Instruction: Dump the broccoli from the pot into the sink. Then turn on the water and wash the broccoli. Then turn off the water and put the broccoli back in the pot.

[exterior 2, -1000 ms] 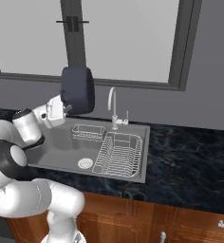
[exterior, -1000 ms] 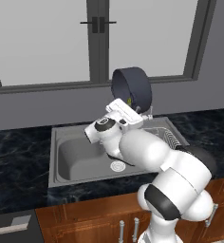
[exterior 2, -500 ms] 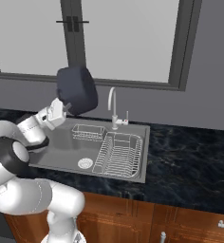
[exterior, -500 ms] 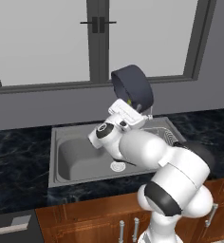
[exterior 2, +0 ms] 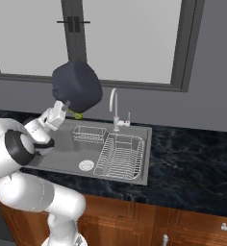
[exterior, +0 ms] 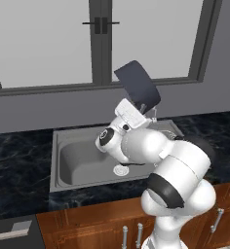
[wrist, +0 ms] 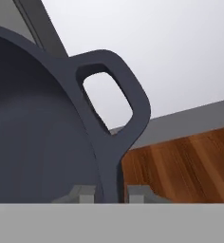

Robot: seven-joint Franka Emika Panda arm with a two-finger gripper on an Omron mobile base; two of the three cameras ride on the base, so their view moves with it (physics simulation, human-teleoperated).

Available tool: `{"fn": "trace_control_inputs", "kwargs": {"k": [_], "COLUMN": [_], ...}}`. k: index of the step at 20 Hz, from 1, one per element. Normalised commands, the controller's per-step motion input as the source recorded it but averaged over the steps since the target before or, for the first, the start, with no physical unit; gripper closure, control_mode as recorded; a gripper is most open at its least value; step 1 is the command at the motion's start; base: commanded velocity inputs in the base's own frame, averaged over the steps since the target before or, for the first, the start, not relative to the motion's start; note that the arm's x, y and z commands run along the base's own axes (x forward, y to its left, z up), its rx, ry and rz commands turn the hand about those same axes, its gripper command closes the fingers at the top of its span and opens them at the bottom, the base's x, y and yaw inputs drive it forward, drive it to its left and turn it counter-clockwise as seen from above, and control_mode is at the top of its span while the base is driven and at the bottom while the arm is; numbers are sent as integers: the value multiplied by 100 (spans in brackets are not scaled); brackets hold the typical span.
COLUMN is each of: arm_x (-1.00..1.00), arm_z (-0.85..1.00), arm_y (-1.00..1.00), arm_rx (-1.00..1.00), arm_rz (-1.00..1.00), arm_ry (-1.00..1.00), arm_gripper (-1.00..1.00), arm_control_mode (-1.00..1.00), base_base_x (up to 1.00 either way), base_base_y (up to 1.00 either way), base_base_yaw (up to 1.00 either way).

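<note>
1. Here we see the end effector (wrist: 110, 192) clenched on the rim of one pot (exterior 2: 77, 86), a finger on each side of the wall beside a loop handle (wrist: 115, 97).
2. We hold the pot tipped steeply above the end effector and over the sink (exterior 2: 62, 153), likely so its contents spill into the basin.
3. One broccoli (exterior 2: 78, 115) floret shows just under the pot's lower edge, beside the end effector and above the sink.
4. We count one faucet (exterior 2: 114, 108) and two wire racks, beyond the end effector.
</note>
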Motion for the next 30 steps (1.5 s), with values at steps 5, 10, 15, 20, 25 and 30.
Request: {"fn": "trace_control_inputs", "kwargs": {"k": [5,10,15,20,25,30], "arm_x": [0,0,-15,-71,-67,-56], "arm_z": [0,0,2,13,16,17], "arm_y": [-1,0,-2,0,-1,-8], "arm_rx": [-18,-11,0,17,29,28], "arm_rz": [-6,-3,-4,-4,0,1], "arm_ry": [-19,-17,-19,-11,0,0], "arm_gripper": [100,100,100,100,100,100], "arm_control_mode": [-100,-100,-100,-100,-100,-100], "base_base_x": [0,0,0,0,0,0], "base_base_y": [0,0,0,0,0,0], "base_base_yaw": [0,0,0,0,0,0]}}
